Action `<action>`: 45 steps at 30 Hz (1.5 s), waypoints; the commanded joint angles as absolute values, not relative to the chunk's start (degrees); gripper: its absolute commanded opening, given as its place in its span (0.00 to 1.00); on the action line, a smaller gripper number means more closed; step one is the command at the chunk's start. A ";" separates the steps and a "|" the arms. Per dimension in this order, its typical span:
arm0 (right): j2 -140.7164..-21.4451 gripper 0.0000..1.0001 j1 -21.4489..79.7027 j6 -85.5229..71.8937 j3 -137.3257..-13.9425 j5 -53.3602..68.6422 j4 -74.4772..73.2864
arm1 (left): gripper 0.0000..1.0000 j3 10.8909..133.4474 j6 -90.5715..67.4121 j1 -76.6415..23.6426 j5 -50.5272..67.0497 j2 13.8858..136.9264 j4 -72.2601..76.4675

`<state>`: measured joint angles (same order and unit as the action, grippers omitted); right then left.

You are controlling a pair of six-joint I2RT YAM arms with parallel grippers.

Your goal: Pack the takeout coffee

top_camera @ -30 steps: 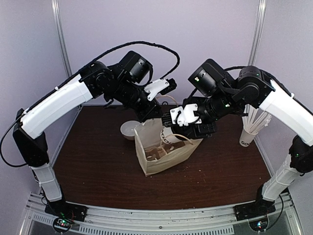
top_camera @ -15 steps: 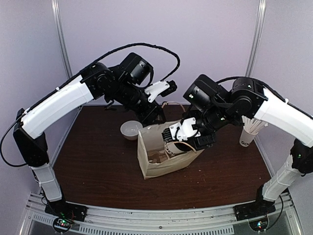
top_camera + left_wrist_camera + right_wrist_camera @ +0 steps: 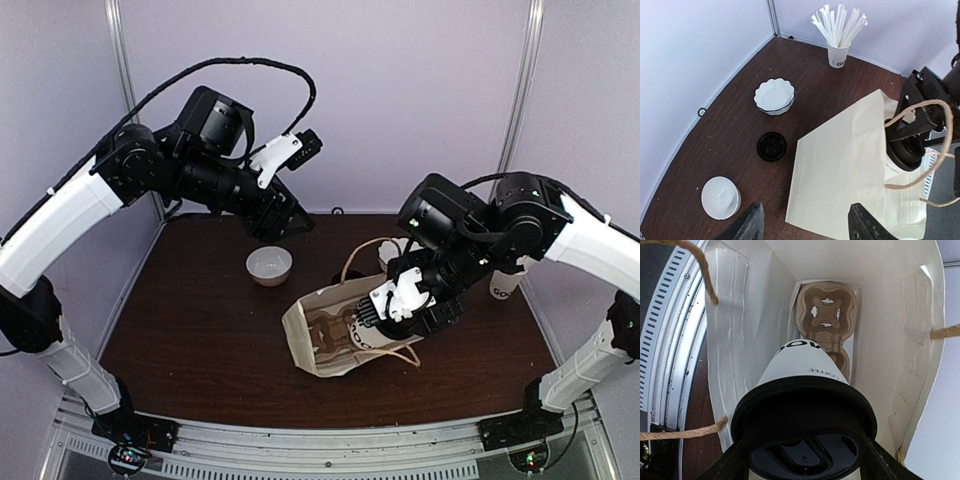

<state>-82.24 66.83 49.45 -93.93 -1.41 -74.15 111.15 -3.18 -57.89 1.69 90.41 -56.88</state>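
Observation:
The takeout coffee (image 3: 802,367), a white paper cup with dark letters and a black lid (image 3: 805,432), sits between the fingers of my right gripper (image 3: 805,457), which is shut on it at the lid. Cup and gripper are inside the mouth of a cream paper bag (image 3: 747,340) that lies tipped over on the table. A brown cardboard cup carrier (image 3: 827,320) lies at the bag's bottom. From above, the cup (image 3: 362,331) shows just inside the bag (image 3: 318,338) under my right gripper (image 3: 378,314). My left gripper (image 3: 287,222) hangs open and empty, above and left of the bag (image 3: 840,170).
A loose black lid (image 3: 771,146) lies on the table beside the bag. A fluted white bowl (image 3: 774,95) and a plain white bowl (image 3: 720,197) stand near it. A cup of white sticks (image 3: 839,50) stands by the wall. Rope handles (image 3: 935,107) loop round the bag's mouth.
My left gripper has opened, let go of the bag and drawn up and away to the left. The bag has tipped over, and my right gripper has moved down with the cup.

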 commanded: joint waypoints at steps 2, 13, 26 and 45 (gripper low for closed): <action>-80.49 0.70 67.74 49.99 -91.86 0.46 -74.77 | 0.61 106.51 -3.88 -55.14 -2.99 89.55 -49.67; -79.99 0.70 69.51 49.13 -86.90 -12.10 -67.17 | 0.61 97.75 -7.20 -49.25 1.91 92.01 -41.31; -74.09 0.70 71.05 50.41 -77.99 -10.43 -64.08 | 0.58 93.37 -10.89 -49.22 8.92 98.20 -35.31; -76.05 0.68 74.48 50.95 -71.77 -21.82 -55.57 | 0.55 89.32 -13.76 -49.56 17.49 100.86 -32.31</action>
